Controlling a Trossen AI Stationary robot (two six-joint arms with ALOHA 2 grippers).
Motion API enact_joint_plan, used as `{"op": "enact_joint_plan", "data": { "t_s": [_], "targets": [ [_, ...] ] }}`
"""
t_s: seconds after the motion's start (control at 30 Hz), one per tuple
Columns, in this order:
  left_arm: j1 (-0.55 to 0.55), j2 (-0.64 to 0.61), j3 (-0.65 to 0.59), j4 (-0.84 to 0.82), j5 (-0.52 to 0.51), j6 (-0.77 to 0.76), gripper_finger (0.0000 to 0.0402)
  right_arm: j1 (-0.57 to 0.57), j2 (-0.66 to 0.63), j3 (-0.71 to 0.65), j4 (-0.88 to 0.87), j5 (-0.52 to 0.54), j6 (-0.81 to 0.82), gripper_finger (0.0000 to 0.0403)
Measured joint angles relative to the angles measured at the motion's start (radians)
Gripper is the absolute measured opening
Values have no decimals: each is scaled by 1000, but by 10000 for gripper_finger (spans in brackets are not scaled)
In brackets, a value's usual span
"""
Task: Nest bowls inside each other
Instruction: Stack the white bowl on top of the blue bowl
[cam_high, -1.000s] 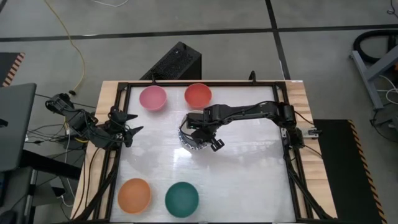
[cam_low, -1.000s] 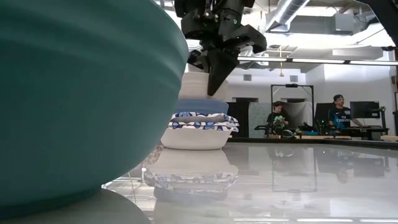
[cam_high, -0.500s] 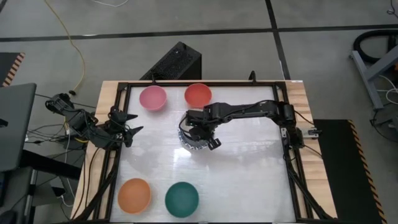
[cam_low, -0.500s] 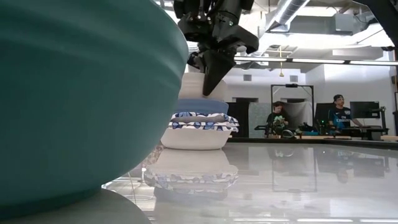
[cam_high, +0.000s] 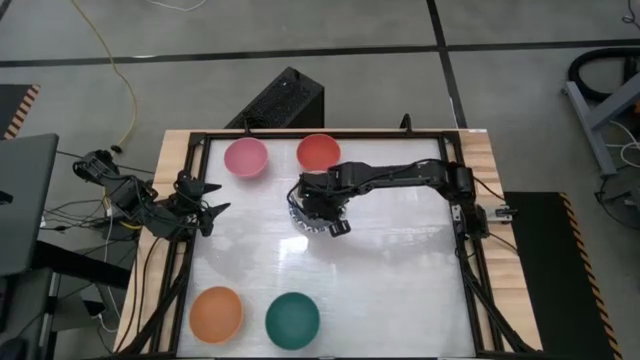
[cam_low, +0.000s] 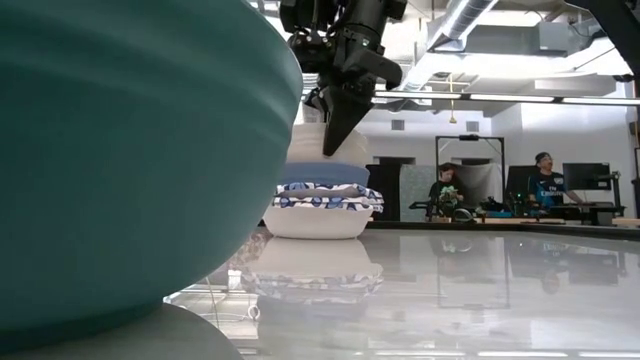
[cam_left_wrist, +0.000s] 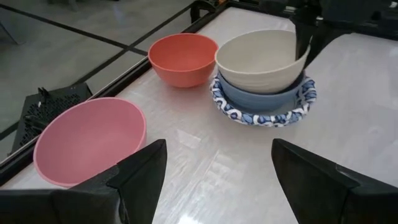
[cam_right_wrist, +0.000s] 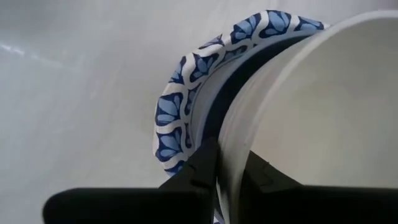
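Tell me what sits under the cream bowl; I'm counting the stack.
Under the cream bowl sits a dark blue bowl, then blue-patterned white bowls. Their insides are covered. The right gripper straddles the cream rim.

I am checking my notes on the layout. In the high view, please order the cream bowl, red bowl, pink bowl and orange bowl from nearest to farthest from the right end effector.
1. Cream bowl: at the right end effector, table centre, its rim between the fingers.
2. Red bowl: far edge, just beyond.
3. Pink bowl: far edge, further left.
4. Orange bowl: near left corner.

Grey tiled floor (cam_high: 520, 90), yellow cable (cam_high: 118, 70).
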Motion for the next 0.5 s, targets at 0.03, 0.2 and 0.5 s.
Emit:
{"op": "enact_joint_plan", "data": {
  "t_s": [0.03,0.2,0.5],
  "targets": [
    [0,0,0,0,0,0,279,0,0,0,0,2,0,56],
    [0,0,0,0,0,0,279,2,0,0,1,1,6,58],
    [0,0,0,0,0,0,279,1,0,0,4,0,51,118]
  ]
}}
